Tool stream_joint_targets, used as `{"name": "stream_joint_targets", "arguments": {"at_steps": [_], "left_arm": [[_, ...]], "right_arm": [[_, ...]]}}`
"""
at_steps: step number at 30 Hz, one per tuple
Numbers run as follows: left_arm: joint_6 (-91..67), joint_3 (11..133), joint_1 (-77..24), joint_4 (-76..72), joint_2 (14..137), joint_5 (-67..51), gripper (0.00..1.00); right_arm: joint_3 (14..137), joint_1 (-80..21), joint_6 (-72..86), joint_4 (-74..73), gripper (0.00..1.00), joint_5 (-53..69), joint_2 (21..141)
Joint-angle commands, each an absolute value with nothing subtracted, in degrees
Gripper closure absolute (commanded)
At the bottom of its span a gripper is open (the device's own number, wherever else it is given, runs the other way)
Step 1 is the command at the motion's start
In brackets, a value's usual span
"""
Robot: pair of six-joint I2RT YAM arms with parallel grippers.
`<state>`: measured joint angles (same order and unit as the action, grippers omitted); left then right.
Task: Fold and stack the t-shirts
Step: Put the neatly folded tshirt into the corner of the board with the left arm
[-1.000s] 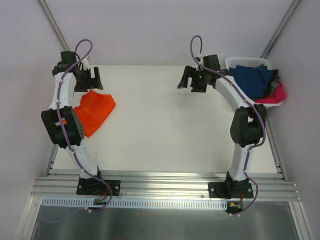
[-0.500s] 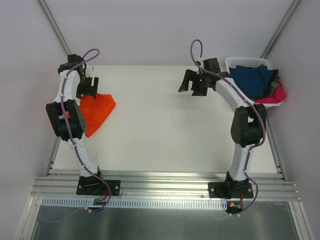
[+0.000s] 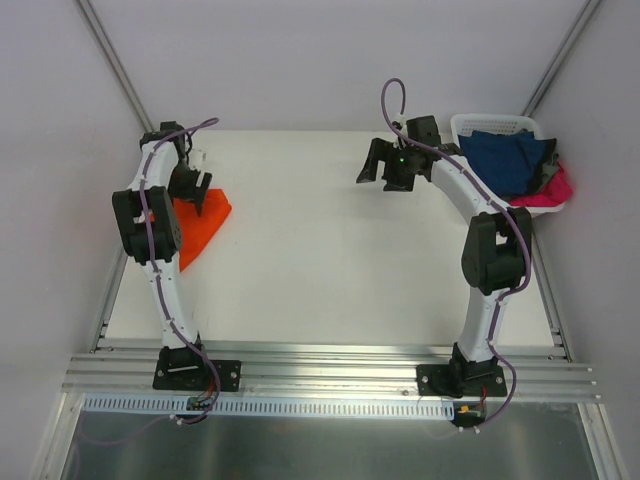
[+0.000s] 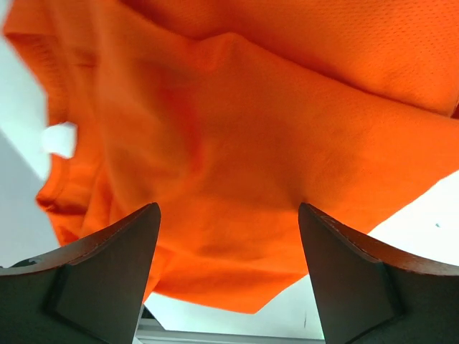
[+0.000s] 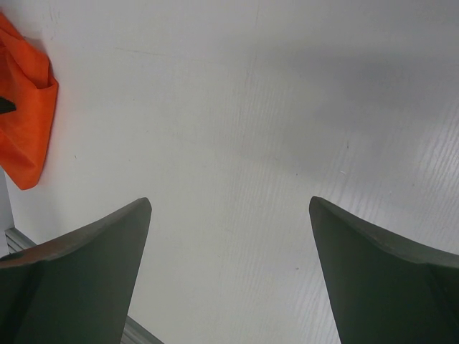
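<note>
Left gripper [image 4: 228, 215] hangs open over the orange t-shirt [image 4: 287, 129] (close above it), left arm [image 3: 150, 225] stretched forward, wrist bent down.

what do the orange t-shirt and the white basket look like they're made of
orange t-shirt: soft, matte knit cloth, probably a synthetic sports mesh; the left wrist view shows a fine dotted weave and loose folds.
white basket: looks like moulded plastic, with a smooth rim and slots in its wall; too small to be sure.
</note>
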<state>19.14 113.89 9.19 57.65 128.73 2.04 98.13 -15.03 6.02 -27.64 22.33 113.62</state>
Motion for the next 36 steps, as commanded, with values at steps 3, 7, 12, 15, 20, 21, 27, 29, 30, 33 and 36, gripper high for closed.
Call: {"name": "stream_joint_targets", "arguments": {"at_steps": [3,7,12,15,20,21,27,29,30,33,36], "left_arm": [[20.21,117.33,6.68,61.43,133.14,3.78,0.22],[18.99,126.08,6.33,65.29,139.03,3.34,0.22],[16.7,138.15,6.33,71.71,147.29,1.5,0.21],[15.04,140.01,6.76,71.98,148.71,0.19,0.21],[9.23,138.17,8.61,73.3,149.06,-4.13,0.22],[8.62,137.73,9.05,73.65,149.06,-4.83,0.21],[6.59,137.2,12.56,74.0,149.06,-5.27,0.21],[6.42,136.67,14.49,73.92,148.71,-5.27,0.22],[6.42,136.23,15.11,74.0,148.54,-5.1,0.22],[6.24,136.14,17.05,74.0,148.18,-5.1,0.22],[6.33,136.32,18.19,74.0,148.01,-5.1,0.22]], "right_arm": [[99.67,-14.94,6.5,-26.63,0.03,22.32,111.01],[99.93,-15.03,6.42,-27.07,0.03,21.97,111.09],[99.41,-15.12,5.89,-27.33,0.03,21.53,110.92],[99.05,-15.03,5.54,-27.68,0.03,21.1,110.48],[98.62,-15.03,4.57,-27.95,0.03,20.48,109.69],[98.35,-15.03,4.48,-27.86,0.03,20.22,109.51],[97.21,-15.38,3.6,-27.86,0.03,19.69,107.93],[96.59,-15.47,3.43,-27.69,0.03,19.51,107.14],[96.42,-15.56,3.25,-27.6,0.03,19.34,107.14],[95.8,-15.73,2.9,-27.51,0.03,18.81,106.61],[95.8,-16.35,2.55,-27.51,0.03,18.28,106.44]]}}
